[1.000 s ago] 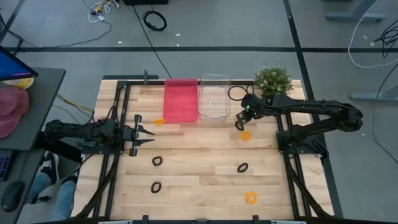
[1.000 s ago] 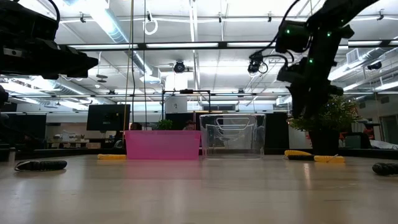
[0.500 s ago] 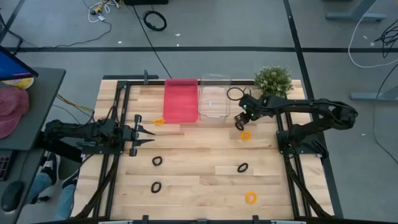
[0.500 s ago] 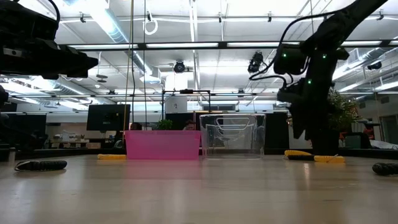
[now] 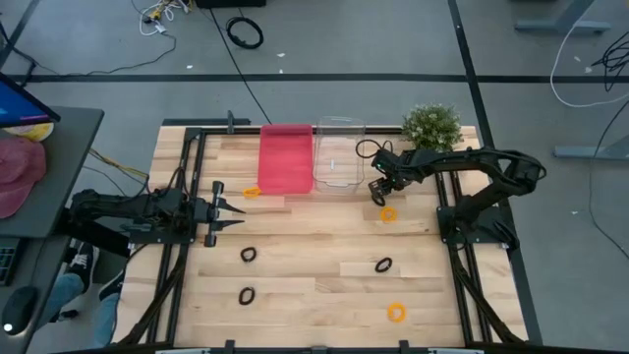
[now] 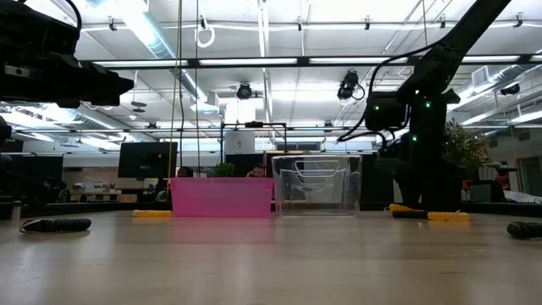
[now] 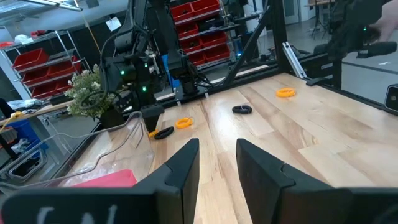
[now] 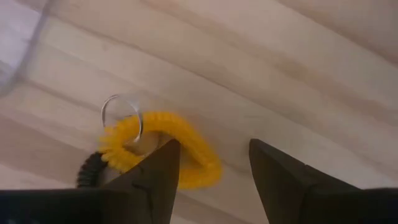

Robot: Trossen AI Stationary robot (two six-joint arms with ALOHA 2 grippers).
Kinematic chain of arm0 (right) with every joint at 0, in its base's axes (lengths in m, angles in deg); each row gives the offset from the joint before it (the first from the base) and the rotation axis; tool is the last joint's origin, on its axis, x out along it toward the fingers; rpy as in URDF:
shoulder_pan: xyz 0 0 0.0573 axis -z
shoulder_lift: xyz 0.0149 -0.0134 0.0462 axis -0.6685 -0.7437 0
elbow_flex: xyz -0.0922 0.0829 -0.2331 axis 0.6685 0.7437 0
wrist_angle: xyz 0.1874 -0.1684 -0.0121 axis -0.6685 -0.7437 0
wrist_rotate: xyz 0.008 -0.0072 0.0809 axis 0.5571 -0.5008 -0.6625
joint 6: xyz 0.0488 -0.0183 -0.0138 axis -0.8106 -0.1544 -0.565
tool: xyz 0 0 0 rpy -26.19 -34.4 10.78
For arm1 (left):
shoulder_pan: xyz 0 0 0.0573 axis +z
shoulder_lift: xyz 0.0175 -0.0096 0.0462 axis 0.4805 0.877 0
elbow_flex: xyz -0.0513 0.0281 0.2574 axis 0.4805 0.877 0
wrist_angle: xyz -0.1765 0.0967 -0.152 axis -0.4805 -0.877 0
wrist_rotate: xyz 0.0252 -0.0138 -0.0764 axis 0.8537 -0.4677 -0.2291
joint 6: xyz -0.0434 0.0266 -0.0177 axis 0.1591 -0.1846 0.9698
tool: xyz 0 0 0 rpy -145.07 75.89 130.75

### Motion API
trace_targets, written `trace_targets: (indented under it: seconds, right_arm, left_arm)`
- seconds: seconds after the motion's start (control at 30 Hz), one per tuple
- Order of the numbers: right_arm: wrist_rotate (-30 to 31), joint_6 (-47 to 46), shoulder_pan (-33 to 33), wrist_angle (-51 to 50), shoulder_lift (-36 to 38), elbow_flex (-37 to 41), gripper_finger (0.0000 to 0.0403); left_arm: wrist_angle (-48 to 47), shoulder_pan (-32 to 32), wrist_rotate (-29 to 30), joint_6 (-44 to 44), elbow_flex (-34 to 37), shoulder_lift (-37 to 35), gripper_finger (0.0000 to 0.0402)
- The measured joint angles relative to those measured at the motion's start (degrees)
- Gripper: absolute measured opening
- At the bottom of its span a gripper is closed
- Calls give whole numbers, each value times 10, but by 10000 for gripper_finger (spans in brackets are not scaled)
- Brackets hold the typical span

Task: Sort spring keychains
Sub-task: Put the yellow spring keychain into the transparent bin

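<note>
We see the right gripper [image 8: 211, 180] spread above an orange keychain [image 8: 158, 149] on the surface [image 5: 314, 246]; left gripper [image 5: 239, 208] waits, slightly parted.

High cam is looking straight down on the whole pale wooden slatted table [image 5: 314, 256], floor around it included. Low cam is sitting at tabletop level, facing across toward the pink opaque bin [image 6: 222, 196] and the clear plastic bin [image 6: 317, 184], room behind. Left wrist cam is looking along the table from well back, sharing both bins with those two. Right wrist cam is pointing down, very near an orange coiled plastic keychain [image 8: 163, 149].
</note>
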Motion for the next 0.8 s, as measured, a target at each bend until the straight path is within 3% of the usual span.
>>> trace_targets:
  seconds: [0.33,0.47,0.67,0.8]
  right_arm:
    - [-3,45,14,-1,-12,-2,184]
    - [0,57,14,-4,-13,-1,138]
    - [4,58,14,-6,-13,-1,30]
    - [4,69,14,-8,-13,-1,18]
  left_arm:
    - [0,0,0,0,0,0,112]
    - [0,0,0,0,0,0,112]
    - [0,0,0,0,0,0,112]
    - [0,0,0,0,0,0,112]
